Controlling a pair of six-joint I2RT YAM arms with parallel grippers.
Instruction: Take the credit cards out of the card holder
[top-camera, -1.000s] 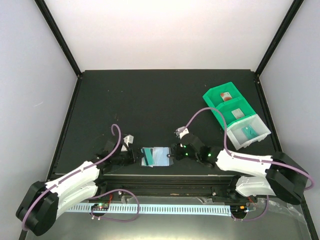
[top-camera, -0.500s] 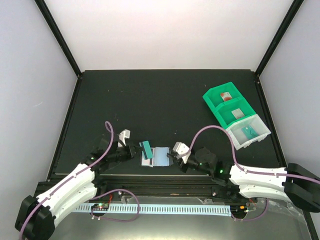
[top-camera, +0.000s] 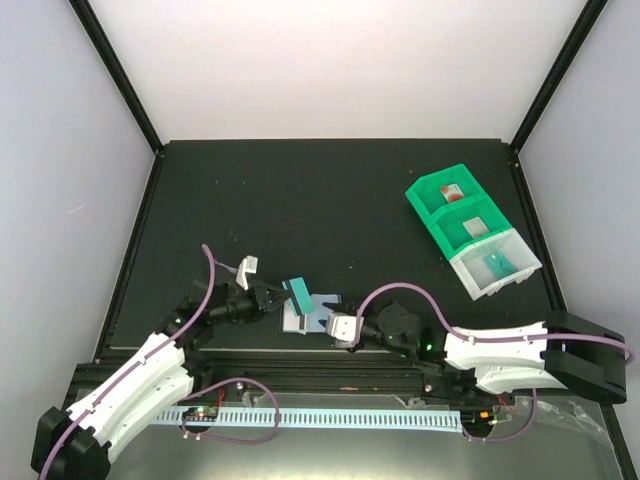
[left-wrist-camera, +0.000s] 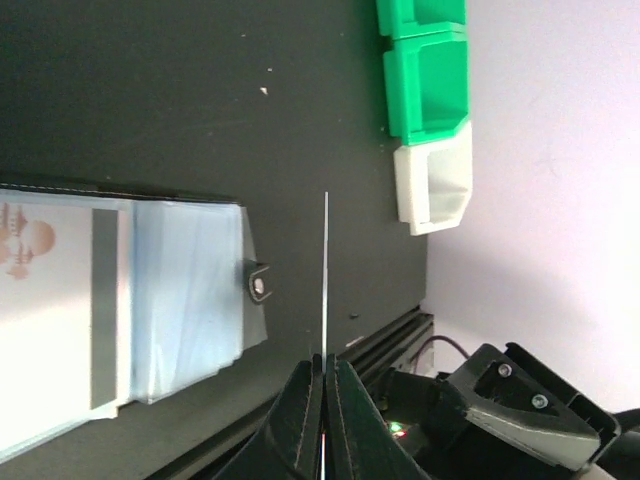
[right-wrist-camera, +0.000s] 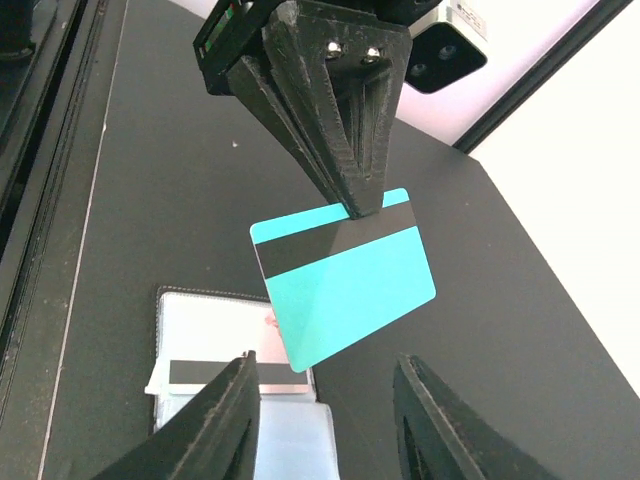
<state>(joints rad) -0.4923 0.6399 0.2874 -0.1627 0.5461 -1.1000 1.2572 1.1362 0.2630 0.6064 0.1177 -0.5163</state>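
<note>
The card holder (top-camera: 318, 312) lies open on the black table, pale blue-grey inside, its clasp tab (left-wrist-camera: 259, 283) at the right edge. A whitish credit card (right-wrist-camera: 215, 373) with a dark stripe still sits in its pocket. My left gripper (top-camera: 280, 297) is shut on a teal credit card (top-camera: 296, 293) and holds it above the holder's left half. In the left wrist view that teal card (left-wrist-camera: 326, 270) shows edge-on as a thin line. My right gripper (right-wrist-camera: 325, 405) stands open above the holder's right half, facing the teal card (right-wrist-camera: 345, 280), with nothing between its fingers.
Two green bin trays (top-camera: 455, 205) and a clear one (top-camera: 495, 262) stand in a row at the right rear, each with a small item inside. The table's near edge rail (top-camera: 320, 370) runs just below the holder.
The left gripper has pulled the teal card out of the holder and lifted it. The right gripper has let go of the holder's right edge, drawn back toward the near edge and opened wider.
</note>
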